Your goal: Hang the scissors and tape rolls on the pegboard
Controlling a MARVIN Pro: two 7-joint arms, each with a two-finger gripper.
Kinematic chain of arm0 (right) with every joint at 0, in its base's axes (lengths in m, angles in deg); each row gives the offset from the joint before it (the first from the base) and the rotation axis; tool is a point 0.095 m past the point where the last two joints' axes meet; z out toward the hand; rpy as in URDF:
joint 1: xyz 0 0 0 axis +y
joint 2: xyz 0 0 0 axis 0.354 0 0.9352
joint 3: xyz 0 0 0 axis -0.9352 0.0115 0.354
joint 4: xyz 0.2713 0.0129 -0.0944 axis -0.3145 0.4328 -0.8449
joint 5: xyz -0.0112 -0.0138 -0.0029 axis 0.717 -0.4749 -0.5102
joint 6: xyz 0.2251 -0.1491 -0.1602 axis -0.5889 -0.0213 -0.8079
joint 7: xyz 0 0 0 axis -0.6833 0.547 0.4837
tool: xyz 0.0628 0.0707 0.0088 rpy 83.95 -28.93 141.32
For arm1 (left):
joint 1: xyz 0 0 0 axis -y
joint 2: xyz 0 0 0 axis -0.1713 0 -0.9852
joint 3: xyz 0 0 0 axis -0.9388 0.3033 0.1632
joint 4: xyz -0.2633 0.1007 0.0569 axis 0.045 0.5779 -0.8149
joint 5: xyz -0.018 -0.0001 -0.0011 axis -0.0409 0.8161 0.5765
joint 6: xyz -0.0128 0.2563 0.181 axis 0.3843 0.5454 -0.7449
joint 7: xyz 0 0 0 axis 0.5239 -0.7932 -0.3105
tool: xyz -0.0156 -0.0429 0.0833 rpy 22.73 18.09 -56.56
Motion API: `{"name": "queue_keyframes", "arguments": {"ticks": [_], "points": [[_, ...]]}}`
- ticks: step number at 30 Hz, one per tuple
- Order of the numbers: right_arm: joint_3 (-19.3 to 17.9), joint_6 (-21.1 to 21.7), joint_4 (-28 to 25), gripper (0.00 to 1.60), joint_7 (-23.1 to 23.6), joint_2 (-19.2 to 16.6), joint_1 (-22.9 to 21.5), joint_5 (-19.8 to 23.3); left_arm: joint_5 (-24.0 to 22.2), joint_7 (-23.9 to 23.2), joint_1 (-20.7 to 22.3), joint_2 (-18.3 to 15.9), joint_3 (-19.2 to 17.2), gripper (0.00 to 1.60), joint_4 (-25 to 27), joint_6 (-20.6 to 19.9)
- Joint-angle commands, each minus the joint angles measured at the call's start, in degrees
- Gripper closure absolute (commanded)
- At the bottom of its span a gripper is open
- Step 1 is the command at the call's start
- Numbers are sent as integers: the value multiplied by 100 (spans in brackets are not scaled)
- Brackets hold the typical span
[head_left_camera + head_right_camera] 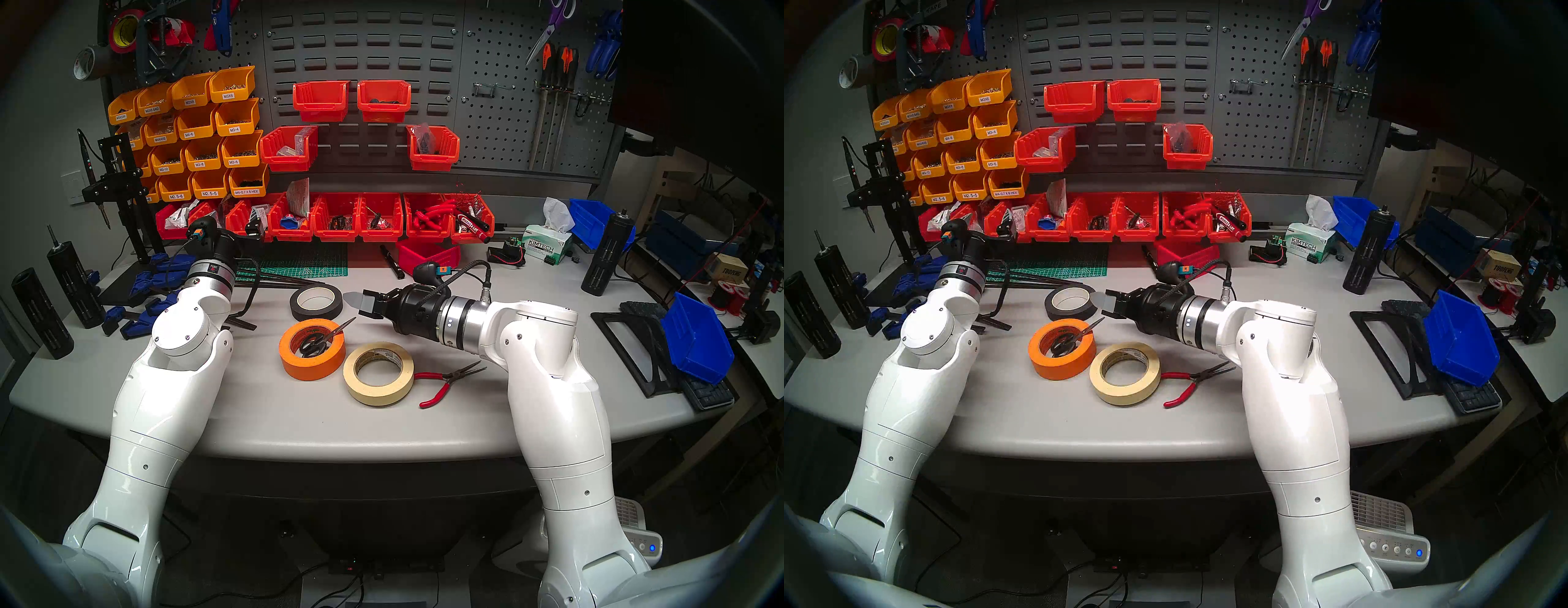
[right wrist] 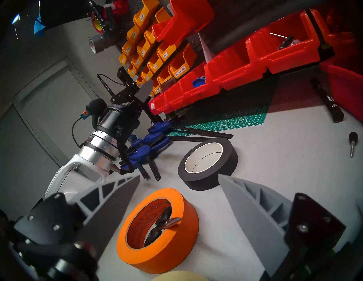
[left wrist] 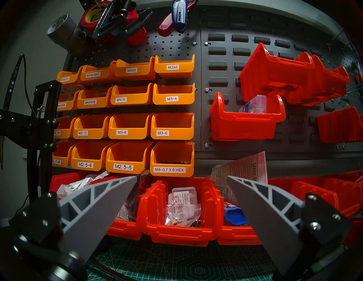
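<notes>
A wide orange tape roll [image 1: 312,348] [image 2: 157,231] lies flat on the grey table. The black-handled scissors [image 1: 322,337] [image 2: 167,223] rest inside its core, blades poking over the rim. The cream tape roll [image 1: 378,372] lies flat beside it on the right. My right gripper [image 1: 360,303] [image 2: 179,178] hovers just behind and right of the orange roll, open and holding nothing. My left gripper [image 1: 254,229] [image 3: 181,177] stands open and empty in front of the red bins. The dark grey pegboard [image 1: 500,119] with wire hooks rises at the back right.
A black tape roll [image 1: 316,301] lies behind the orange one, and red-handled pliers [image 1: 445,382] lie right of the cream roll. Red bins [image 1: 360,220] line the back, with a green cutting mat [image 1: 297,263], a black marker [image 1: 392,261] and blue clamps [image 1: 148,288] nearby.
</notes>
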State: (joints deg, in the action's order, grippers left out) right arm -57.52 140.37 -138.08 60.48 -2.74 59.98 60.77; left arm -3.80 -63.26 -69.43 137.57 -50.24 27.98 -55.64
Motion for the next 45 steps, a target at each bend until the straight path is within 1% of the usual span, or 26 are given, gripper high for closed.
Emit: {"name": "queue_keyframes", "arguments": {"ticks": [1,3,6,11,14,15,16,18,20,23,27,34,38,39,40,41,42,45], "points": [[106,-18,-11,15,-8,-423,-203,302,-5,0,172,-3,-46,0,161,64],[127,-18,22,15,-13,-496,-240,350,-5,0,172,-3,-46,0,161,64],[184,-18,10,23,-57,-557,-280,441,-5,-1,172,-3,-46,0,161,64],[291,-18,-20,25,-107,-623,-365,564,-5,-1,172,-4,-46,0,160,63],[343,-18,3,25,-188,-685,-399,744,-5,-1,172,-3,-46,0,160,63],[357,-18,1,34,-211,-706,-405,773,-5,-1,172,-3,-46,0,160,63],[381,-18,3,39,-232,-737,-419,807,-5,-1,172,-3,-46,0,160,63],[401,-18,10,41,-263,-763,-432,862,-5,-1,172,-3,-46,0,160,63],[448,-18,27,38,-311,-822,-465,955,-5,-1,172,-3,-46,0,160,63],[522,-18,53,38,-386,-916,-522,1102,-5,-1,172,-3,-46,0,160,63],[612,-18,91,34,-476,-1030,-592,1304,-5,-1,172,-3,-46,0,160,63],[831,-18,126,33,-615,-1319,-698,1707,-4,-1,172,-3,-46,0,160,62],[945,-18,138,40,-733,-1469,-780,1905,-4,-1,172,-3,-46,0,160,62],[975,-18,140,48,-771,-1507,-801,1973,-4,-1,172,-3,-46,0,160,62],[1010,-18,144,50,-802,-1549,-827,2033,-4,-1,172,-3,-46,0,160,62],[1027,-18,144,57,-827,-1570,-839,2072,-4,-1,172,-3,-46,0,160,62],[1069,-18,146,58,-860,-1618,-869,2135,-4,-1,172,-3,-46,0,160,62],[1133,-18,136,55,-973,-1696,-912,2281,-4,-1,172,-3,-46,0,160,62]]}}
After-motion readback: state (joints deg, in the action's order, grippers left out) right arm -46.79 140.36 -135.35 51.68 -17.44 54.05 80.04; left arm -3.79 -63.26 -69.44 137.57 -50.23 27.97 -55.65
